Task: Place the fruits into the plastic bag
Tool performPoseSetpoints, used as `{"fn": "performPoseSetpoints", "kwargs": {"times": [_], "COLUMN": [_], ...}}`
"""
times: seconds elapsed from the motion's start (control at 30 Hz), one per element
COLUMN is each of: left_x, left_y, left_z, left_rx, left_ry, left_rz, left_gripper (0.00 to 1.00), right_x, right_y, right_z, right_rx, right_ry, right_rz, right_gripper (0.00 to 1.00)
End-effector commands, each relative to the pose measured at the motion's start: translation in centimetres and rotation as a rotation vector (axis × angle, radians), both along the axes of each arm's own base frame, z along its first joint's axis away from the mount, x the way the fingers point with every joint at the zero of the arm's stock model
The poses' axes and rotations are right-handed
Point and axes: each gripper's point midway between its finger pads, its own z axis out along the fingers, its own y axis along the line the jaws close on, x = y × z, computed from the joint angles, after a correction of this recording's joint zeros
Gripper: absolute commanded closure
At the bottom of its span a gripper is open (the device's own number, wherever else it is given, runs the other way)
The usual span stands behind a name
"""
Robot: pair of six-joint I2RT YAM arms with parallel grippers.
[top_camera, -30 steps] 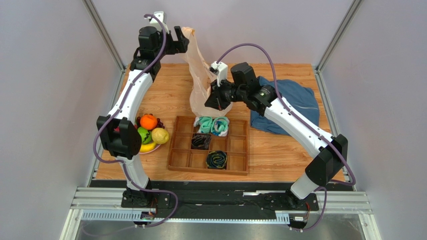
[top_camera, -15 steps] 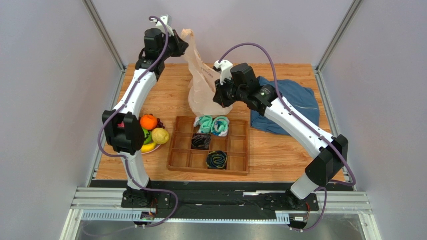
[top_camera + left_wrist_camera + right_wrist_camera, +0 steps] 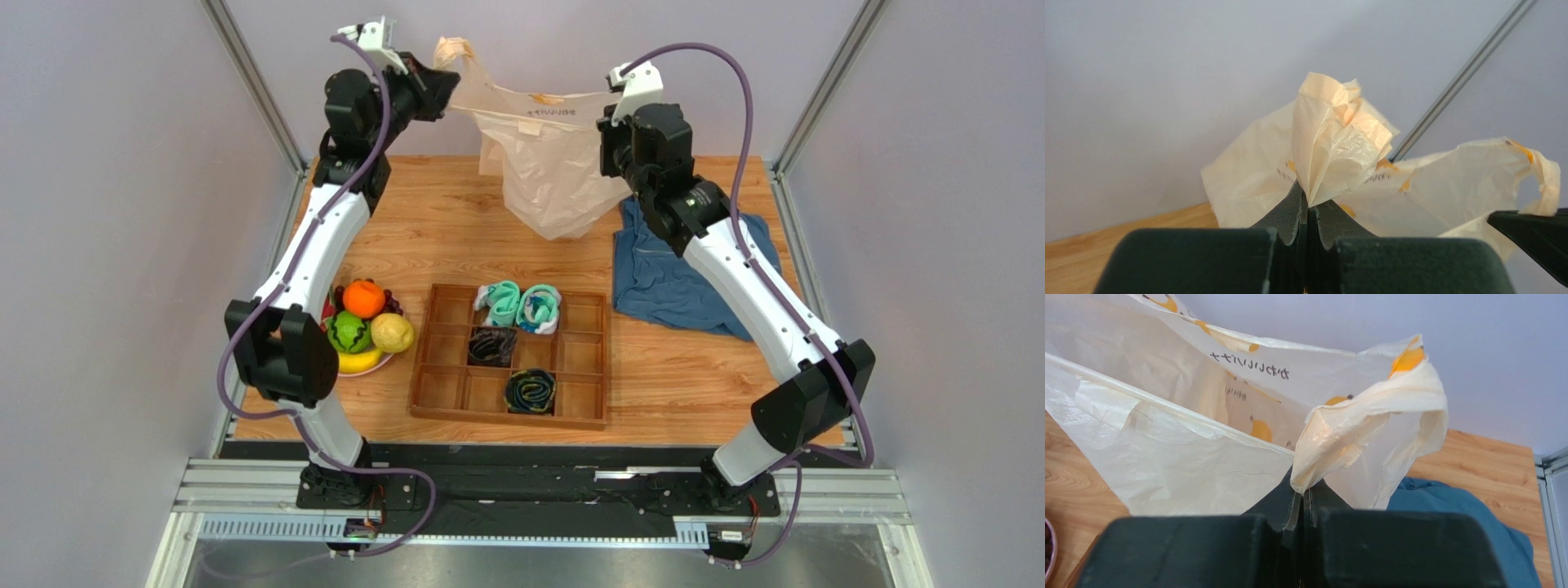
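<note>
Bench [image 3: 417,233]: wood top, everything but the bag sits on it. Plastic bag [image 3: 552,172] is the biggest item, strung up over the far side between both arms with the mouth pulled wide. I can't tell if its bottom touches the bench. Blue cloth [image 3: 675,276] lies crumpled at far right, just beside the bag. Wooden tray [image 3: 581,395] sits near centre with rolled socks [image 3: 520,306] in some compartments. Fruits [image 3: 362,328] are piled at the left edge, well apart from the bag, none inside it.

Left claw [image 3: 1307,205]: clenched, jaws pressed together on a bunched bag handle [image 3: 1333,135], which sticks up past the tips. Right claw [image 3: 1301,499]: same, clamped tight on the other handle [image 3: 1376,422], and film fills the left of that view.

Print: yellow banana motifs, plus one dark line of characters [image 3: 1250,364] on the inner wall. I see it from the wrong side and can't read it. No brand that I can make out.
</note>
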Motion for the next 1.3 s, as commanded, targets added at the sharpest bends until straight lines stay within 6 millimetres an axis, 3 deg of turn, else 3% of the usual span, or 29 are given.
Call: {"fn": "performPoseSetpoints", "kwargs": {"times": [0.0,0.03,0.07,0.13,0.17,0.2,0.23,0.33,0.37,0.47,0.63,0.67,0.7,0.73,0.77,0.8,0.87,1.03,1.07,1.13,1.27], "left_x": [-3.0,-3.4,-3.5,-4.6,-5.2,-5.6,-6.1,-7.4,-7.6,-8.4,-10.4,-10.8,-11.4,-12.3,-13.4,-14.3,-15.9,-22.1,-23.3,-25.1,-27.5], "left_y": [2.1,1.8,1.7,1.7,1.8,1.9,2.0,3.1,3.4,3.7,3.8,3.9,4.1,4.5,5.1,5.8,7.8,13.2,14.7,15.9,16.4], "left_z": [1.5,0.0,-3.5,-5.6,-8.1,-9.4,-12.0,-14.2,-14.7,-14.9,-13.1,-12.6,-12.8,-11.7,-11.4,-12.5,-12.1,-14.4,-15.6,-15.7,-19.3], "left_rx": [-0.006,-0.002,0.01,0.004,0.012,0.023,0.037,0.075,0.089,0.107,0.114,0.117,0.126,0.138,0.161,0.182,0.209,0.264,0.29,0.272,0.272], "left_ry": [-0.113,-0.083,-0.007,0.049,0.109,0.136,0.204,0.268,0.278,0.305,0.306,0.299,0.313,0.287,0.291,0.337,0.337,0.441,0.493,0.52,0.683], "left_rz": [0.034,0.016,0.011,0.007,0.005,0.004,0.01,0.057,0.069,0.077,0.057,0.059,0.064,0.074,0.09,0.122,0.212,0.452,0.522,0.581,0.604], "left_gripper": [1.0,1.0,1.0,1.0,1.0,0.99,0.96,0.86,0.73,0.49,0.35,0.25,0.24,0.19,0.17,0.16,0.13,0.04,0.04,0.02,0.01], "right_x": [-0.6,-0.8,-1.3,-1.7,-2.4,-2.7,-3.1,-4.8,-5.1,-6.0,-6.9,-7.1,-7.2,-7.2,-7.2,-7.2,-7.1,-7.3,-7.2,-7.3,-7.5], "right_y": [-1.6,-1.4,-1.0,-0.9,-0.5,-0.4,0.0,1.1,1.3,2.1,3.5,3.7,3.9,4.0,4.1,4.1,4.1,4.3,4.4,4.5,4.8], "right_z": [-0.1,-1.5,-4.1,-6.7,-9.1,-10.1,-10.9,-13.2,-13.4,-13.9,-13.5,-13.3,-13.2,-13.0,-12.9,-12.8,-12.7,-12.3,-12.3,-12.2,-12.3], "right_rx": [-0.036,-0.033,-0.035,-0.038,-0.048,-0.051,-0.049,-0.035,-0.004,0.031,0.115,0.123,0.136,0.14,0.145,0.148,0.152,0.169,0.173,0.181,0.189], "right_ry": [-0.089,-0.071,-0.027,0.021,0.08,0.109,0.135,0.231,0.252,0.294,0.347,0.352,0.356,0.358,0.359,0.359,0.362,0.365,0.365,0.367,0.375], "right_rz": [-0.009,0.006,0.032,0.047,0.073,0.09,0.111,0.195,0.195,0.238,0.283,0.291,0.291,0.288,0.287,0.283,0.276,0.274,0.272,0.273,0.278], "right_gripper": [1.0,1.0,1.0,1.0,1.0,1.0,1.0,1.0,1.0,1.0,1.0,1.0,1.0,1.0,1.0,0.99,0.99,0.99,0.99,0.99,0.99]}}
